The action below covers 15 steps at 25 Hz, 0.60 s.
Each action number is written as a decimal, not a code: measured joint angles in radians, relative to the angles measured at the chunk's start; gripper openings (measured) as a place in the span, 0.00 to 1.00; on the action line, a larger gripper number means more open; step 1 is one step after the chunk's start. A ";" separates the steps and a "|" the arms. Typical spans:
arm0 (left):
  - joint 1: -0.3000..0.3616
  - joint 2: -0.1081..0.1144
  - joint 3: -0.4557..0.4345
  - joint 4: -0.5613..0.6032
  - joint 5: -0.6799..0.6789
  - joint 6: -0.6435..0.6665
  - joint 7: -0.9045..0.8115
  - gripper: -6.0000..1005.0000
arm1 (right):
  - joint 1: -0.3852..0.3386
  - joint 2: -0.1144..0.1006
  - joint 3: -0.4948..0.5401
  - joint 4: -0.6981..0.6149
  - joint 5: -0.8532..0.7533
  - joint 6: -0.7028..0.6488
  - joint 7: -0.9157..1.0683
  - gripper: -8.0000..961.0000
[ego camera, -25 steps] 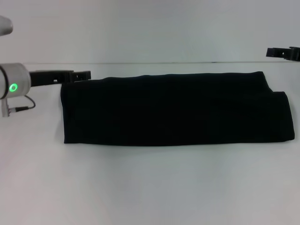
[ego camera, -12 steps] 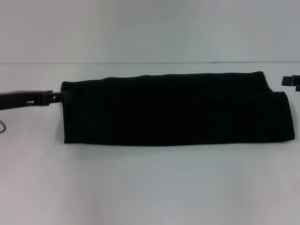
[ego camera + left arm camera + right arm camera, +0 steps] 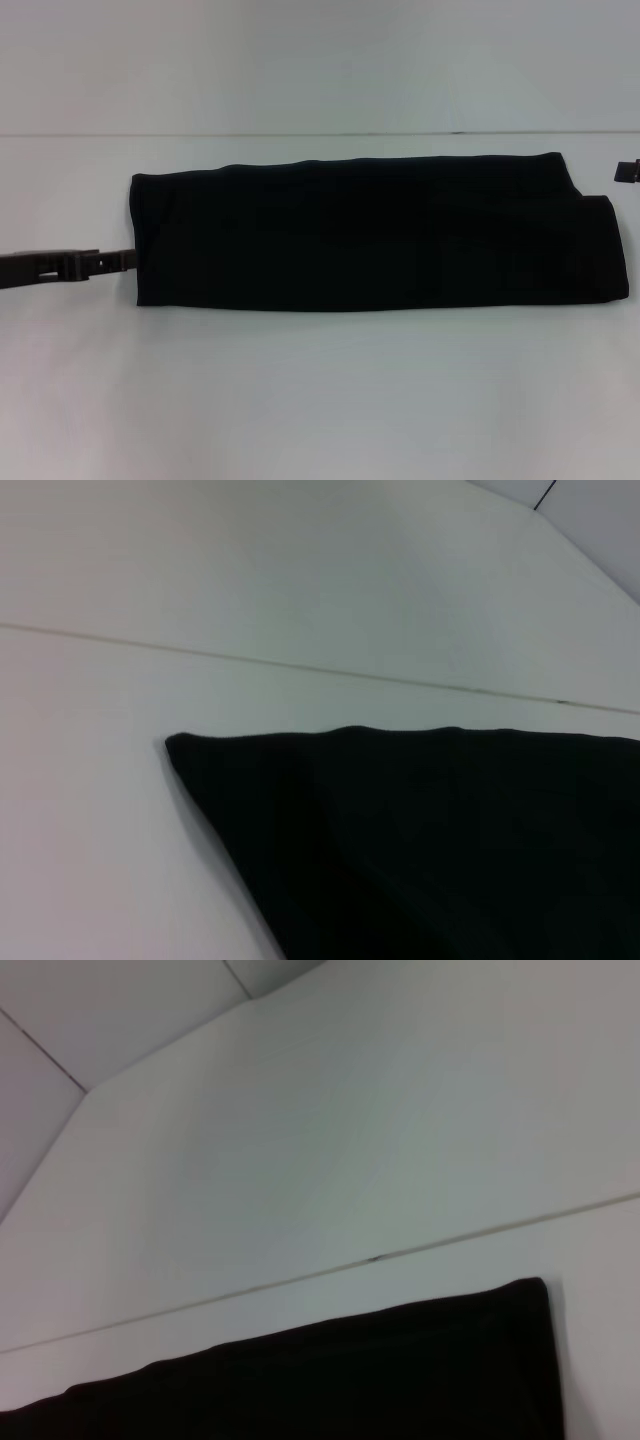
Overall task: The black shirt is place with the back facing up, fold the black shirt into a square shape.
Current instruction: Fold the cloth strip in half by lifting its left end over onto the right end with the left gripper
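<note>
plain white table (image 3: 320, 400), pale wall (image 3: 320, 60) behind its far edge

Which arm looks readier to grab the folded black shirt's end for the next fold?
Probably the left: the left gripper reaches the black shirt at its left edge, while the right gripper barely shows.

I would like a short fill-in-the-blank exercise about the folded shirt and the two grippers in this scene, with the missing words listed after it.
1. The black shirt lies folded into a long band on the ____ table.
2. The left gripper reaches the shirt's ____ end, low beside it.
3. In the head view, only a small part of the right gripper shows at the ____ edge of the picture.

Missing words: white; left; right
</note>
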 joint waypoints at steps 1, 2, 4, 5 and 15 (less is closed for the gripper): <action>0.001 -0.001 0.000 -0.002 0.000 0.000 0.000 0.70 | 0.002 0.000 -0.001 0.000 0.000 0.005 0.000 0.73; 0.001 -0.002 0.004 -0.006 0.000 -0.001 0.001 0.70 | 0.004 0.000 -0.003 0.001 0.000 0.010 0.000 0.73; -0.003 -0.004 0.010 -0.018 0.005 -0.004 0.004 0.70 | 0.008 0.000 -0.010 0.003 0.000 0.019 0.000 0.73; -0.006 -0.004 0.012 -0.027 0.009 -0.004 0.006 0.70 | 0.010 0.000 -0.015 0.004 0.000 0.022 0.000 0.73; -0.020 -0.008 0.065 -0.062 0.022 -0.006 0.039 0.69 | 0.013 0.001 -0.024 0.008 0.000 0.038 0.000 0.73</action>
